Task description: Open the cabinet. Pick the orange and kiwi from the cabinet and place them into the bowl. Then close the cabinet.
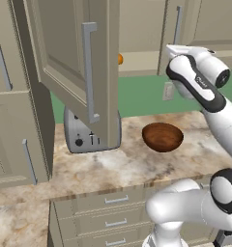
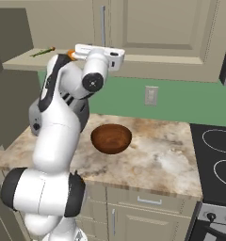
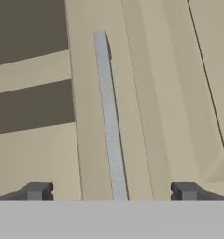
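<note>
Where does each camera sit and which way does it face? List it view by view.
Left base view: behind the arm's left, facing the open cabinet door, toaster and bowl; arm at right.
Right base view: behind its right, facing bowl, stove; arm at left.
Hand view: on the hand, facing the right door's handle between the open gripper's tips.
Shared: bowl, orange.

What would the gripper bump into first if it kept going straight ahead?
Most likely the silver bar handle on the closed cabinet door. The open gripper has its fingertips on either side of that handle. How far away it is, the hand view cannot settle.
</note>
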Controlling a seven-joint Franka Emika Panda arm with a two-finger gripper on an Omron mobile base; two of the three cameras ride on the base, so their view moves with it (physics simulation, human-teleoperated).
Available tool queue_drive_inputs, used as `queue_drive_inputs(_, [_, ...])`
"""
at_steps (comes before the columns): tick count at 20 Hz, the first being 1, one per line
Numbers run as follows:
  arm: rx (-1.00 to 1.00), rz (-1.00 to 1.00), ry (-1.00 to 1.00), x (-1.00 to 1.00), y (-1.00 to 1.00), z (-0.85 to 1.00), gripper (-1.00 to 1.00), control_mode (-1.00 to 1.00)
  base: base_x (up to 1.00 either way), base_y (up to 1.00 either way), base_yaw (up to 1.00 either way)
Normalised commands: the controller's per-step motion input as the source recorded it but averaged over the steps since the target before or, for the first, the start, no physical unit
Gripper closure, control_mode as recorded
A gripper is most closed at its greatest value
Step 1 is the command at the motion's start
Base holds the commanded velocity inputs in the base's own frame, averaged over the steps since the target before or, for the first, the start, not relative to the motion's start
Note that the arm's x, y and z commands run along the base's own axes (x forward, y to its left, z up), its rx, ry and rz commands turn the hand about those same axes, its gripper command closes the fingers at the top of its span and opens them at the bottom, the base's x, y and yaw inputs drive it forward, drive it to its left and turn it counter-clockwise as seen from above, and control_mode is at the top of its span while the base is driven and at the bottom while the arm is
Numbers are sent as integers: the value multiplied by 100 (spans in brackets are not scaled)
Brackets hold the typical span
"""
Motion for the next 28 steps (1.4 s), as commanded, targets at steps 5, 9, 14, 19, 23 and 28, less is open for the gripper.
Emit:
queue_drive_inputs(5, [0,0,0,44,-20,-2,-100,-100,0,0,0])
queue_drive_inputs(9, [0,0,0,66,-4,-9,-100,-100,0,0,0])
queue_drive_inputs(14, [0,0,0,73,-1,-14,-100,-100,0,0,0])
queue_drive_inputs(19, [-5,-2,0,74,12,-27,100,-100,0,0,0])
queue_drive_inputs(23, [-1,-1,0,21,4,-4,100,-100,0,0,0])
queue_drive_inputs(28, [0,0,0,0,0,0,100,-100,0,0,0])
